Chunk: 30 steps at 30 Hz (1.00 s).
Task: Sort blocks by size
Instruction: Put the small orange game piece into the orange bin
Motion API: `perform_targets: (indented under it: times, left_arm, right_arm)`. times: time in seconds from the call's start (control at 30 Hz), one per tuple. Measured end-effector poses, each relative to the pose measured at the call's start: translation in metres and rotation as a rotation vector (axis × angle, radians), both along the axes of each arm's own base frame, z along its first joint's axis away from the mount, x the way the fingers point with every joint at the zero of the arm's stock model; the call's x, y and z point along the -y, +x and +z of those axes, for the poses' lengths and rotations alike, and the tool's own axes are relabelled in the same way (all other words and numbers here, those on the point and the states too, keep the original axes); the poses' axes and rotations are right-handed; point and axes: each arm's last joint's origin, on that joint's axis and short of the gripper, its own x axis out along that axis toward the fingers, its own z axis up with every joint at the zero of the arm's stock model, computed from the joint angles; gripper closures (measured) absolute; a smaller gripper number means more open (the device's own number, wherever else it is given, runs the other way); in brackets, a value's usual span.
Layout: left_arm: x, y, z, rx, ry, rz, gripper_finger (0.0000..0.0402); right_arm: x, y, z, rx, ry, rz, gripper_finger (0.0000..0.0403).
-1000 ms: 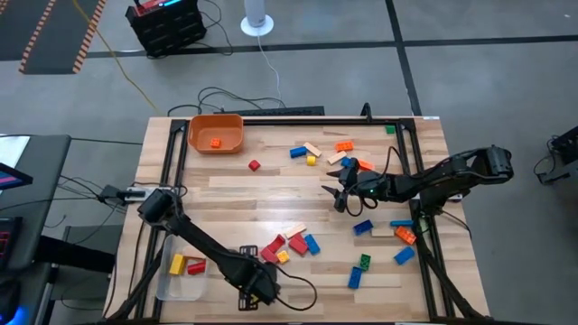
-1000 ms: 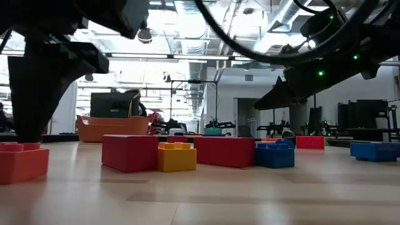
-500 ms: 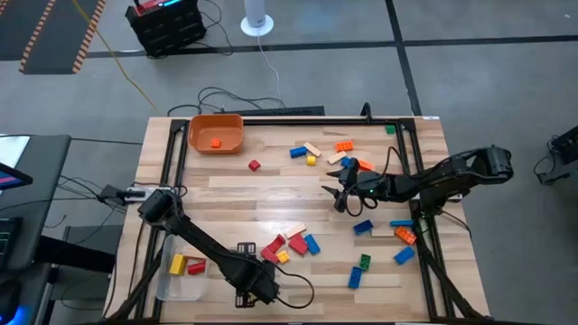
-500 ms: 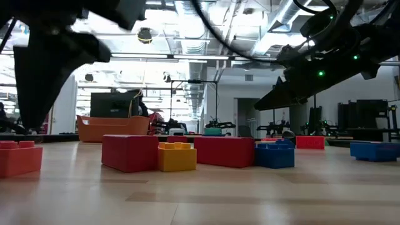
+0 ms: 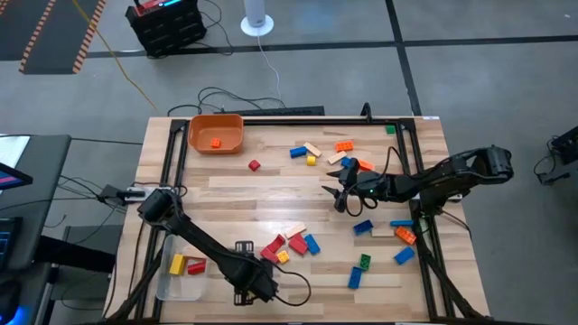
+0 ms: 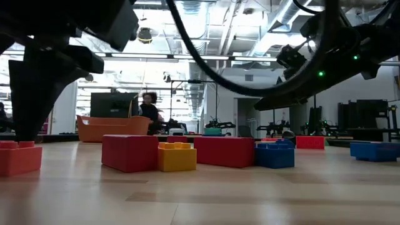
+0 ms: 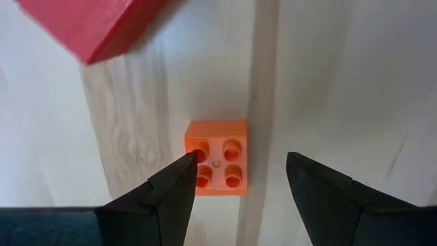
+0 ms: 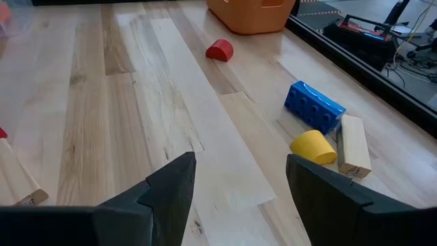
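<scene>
both of your jaws stand apart, left gripper (image 7: 239, 171) poised over an orange block (image 7: 216, 158), right gripper (image 5: 340, 191) hovering mid-desk.

The pale planked wooden bench (image 5: 244, 194) looked smooth with a soft sheen, its grain plain. The small square orange plastic brick (image 7: 216, 158) had a matt, studded top. The blue oblong plastic brick (image 8: 313, 105) shone glossy; the tan oblong block (image 8: 354, 145) beside it looked like bare wood
</scene>
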Motion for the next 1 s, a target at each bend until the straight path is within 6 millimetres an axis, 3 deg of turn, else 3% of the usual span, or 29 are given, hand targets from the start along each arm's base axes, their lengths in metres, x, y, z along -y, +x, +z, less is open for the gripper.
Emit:
perform_targets:
  times: [0.27, 0.6, 1.0]
  left_arm:
    - [-0.002, -0.001, -0.003, 0.003, 0.003, 0.014, 0.0180]
    - [-0.003, 0.002, 0.014, -0.054, 0.002, 0.003, 0.0180]
    - [-0.009, 0.001, 0.002, -0.056, 0.042, 0.019, 0.0180]
  right_arm:
    - [0.000, 0.000, 0.000, -0.001, 0.000, 0.000, 0.0143]
    - [0.000, 0.000, 0.000, 0.000, 0.000, 0.000, 0.0143]
    - [0.000, 0.000, 0.000, -0.001, 0.000, 0.000, 0.0143]
